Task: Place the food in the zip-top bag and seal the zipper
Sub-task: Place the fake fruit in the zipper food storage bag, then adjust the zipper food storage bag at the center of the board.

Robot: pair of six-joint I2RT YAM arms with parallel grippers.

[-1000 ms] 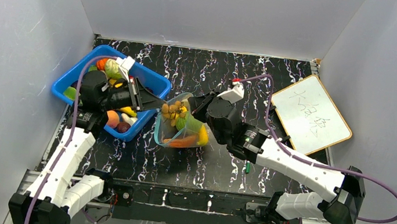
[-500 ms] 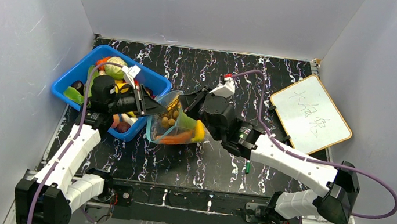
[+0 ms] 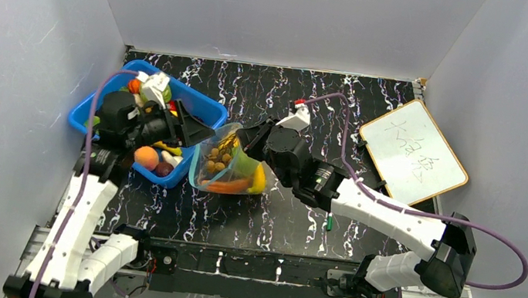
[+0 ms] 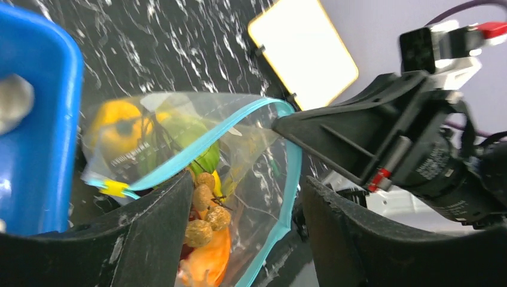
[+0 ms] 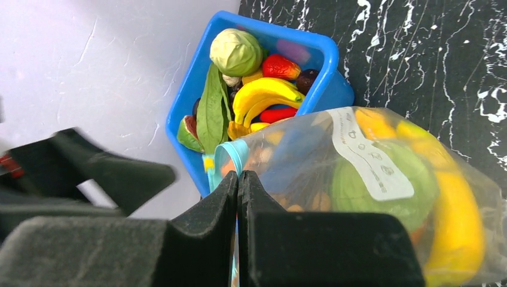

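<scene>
The clear zip-top bag (image 3: 227, 169) lies beside the bin with its mouth open toward the left. Inside it is food: a brown knobbly cluster (image 4: 206, 209), an orange piece (image 4: 200, 263), and green and yellow pieces (image 5: 382, 185). My right gripper (image 5: 238, 174) is shut on the teal zipper (image 4: 290, 179) at the mouth's far edge and holds it up. My left gripper (image 4: 247, 179) stands open just left of the mouth, with nothing between its fingers. More food, bananas (image 5: 266, 92) and a pale cabbage (image 5: 236, 52), sits in the bin.
The blue bin (image 3: 208, 108) stands at the back left, right against the bag. A whiteboard (image 3: 412, 162) lies at the right. A small green pen (image 3: 329, 222) lies under my right forearm. Grey walls close in on three sides.
My left gripper opened, left the brown cluster in the bag and drew back to the left over the bin. My right gripper kept its grip and shifted the bag slightly left.
</scene>
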